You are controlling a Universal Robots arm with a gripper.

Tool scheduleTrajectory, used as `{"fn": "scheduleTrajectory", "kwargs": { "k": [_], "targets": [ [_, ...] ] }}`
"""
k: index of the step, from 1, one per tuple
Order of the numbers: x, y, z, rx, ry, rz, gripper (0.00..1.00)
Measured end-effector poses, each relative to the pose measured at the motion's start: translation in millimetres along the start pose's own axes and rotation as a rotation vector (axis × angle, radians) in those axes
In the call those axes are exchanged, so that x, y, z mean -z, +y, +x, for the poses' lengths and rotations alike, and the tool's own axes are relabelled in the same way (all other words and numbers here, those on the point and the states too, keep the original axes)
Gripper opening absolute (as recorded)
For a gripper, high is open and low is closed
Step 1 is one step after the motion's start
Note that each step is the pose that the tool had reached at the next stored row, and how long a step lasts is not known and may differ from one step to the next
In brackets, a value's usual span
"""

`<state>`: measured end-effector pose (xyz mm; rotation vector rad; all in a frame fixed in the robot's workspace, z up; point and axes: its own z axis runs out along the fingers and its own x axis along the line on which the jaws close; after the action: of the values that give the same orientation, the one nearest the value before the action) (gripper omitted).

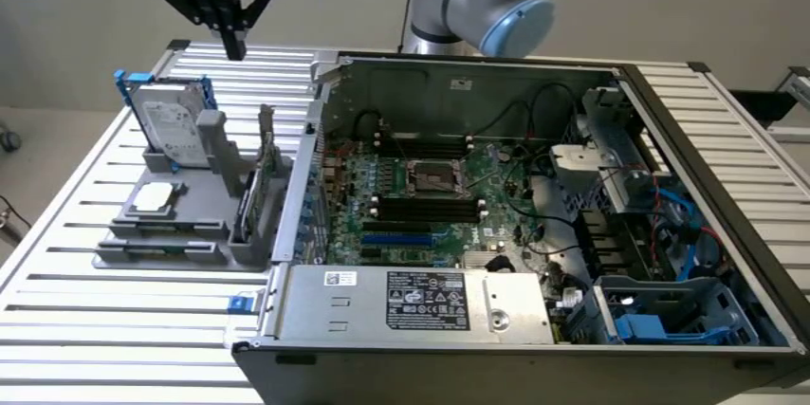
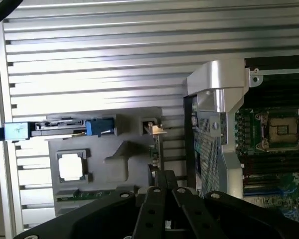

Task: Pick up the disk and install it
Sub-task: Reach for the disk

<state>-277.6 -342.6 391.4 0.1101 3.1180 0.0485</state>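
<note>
While the slatted table (image 1: 114,329) carries the open computer case (image 1: 456,87) across the middle and right of the exterior view, the grey stand (image 1: 218,144) sits at left. The disk (image 1: 171,125) stands upright in it, upper left. The gripper (image 1: 234,45) hangs above, slightly right of it, fingers pressed together, holding nothing. Coming down closed like that, I reckon it would strike the disk's edge and tip it.

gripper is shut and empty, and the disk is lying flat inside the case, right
Not quite. The disk is not lying flat inside the case: it stands on edge in the grey holder on the table, outside the case, as the exterior view shows. The rest holds: the gripper is shut and empty.
</note>
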Motion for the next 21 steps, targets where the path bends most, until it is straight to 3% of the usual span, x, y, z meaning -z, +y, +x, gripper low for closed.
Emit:
{"fn": "scheduleTrajectory", "kwargs": {
  "k": [21],
  "targets": [
    [-5.5,37.8,98.7,0.000,-0.0018,0.0254,0.11]
  ]
}}
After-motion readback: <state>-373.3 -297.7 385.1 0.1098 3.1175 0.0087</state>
